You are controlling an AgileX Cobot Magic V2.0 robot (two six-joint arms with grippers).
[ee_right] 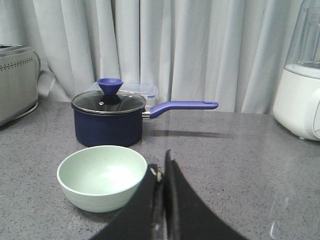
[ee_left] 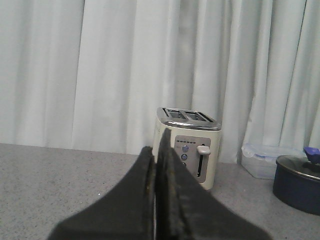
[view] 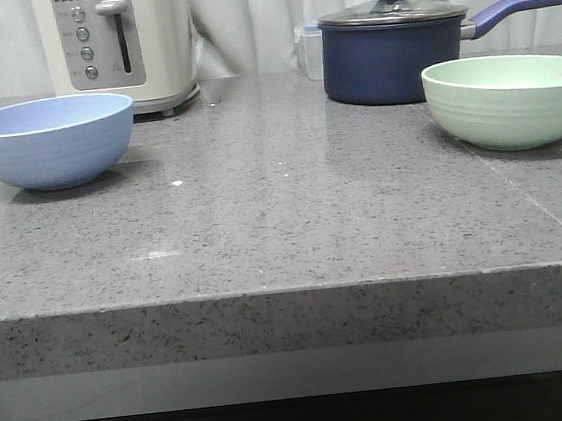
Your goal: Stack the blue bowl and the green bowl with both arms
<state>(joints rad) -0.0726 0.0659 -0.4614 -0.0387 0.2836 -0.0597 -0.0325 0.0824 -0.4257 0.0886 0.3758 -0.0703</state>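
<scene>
left claw [ee_left: 156, 200]: matte black, tapering wedge fingers | right claw [ee_right: 161, 200]: same black, small pale screw

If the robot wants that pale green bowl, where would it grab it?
Probably at the rim of the green bowl, one finger inside and one outside. The bowl sits upright and open, its rounded wall too wide to span. The right hand, shut now, is closest and could come down from above.

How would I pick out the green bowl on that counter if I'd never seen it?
Find the dark blue saucepan with the glass lid at the back right of the grey counter. Just in front and right of it sits the green bowl, pale mint and empty. The blue bowl sits far left, by the toaster.
</scene>
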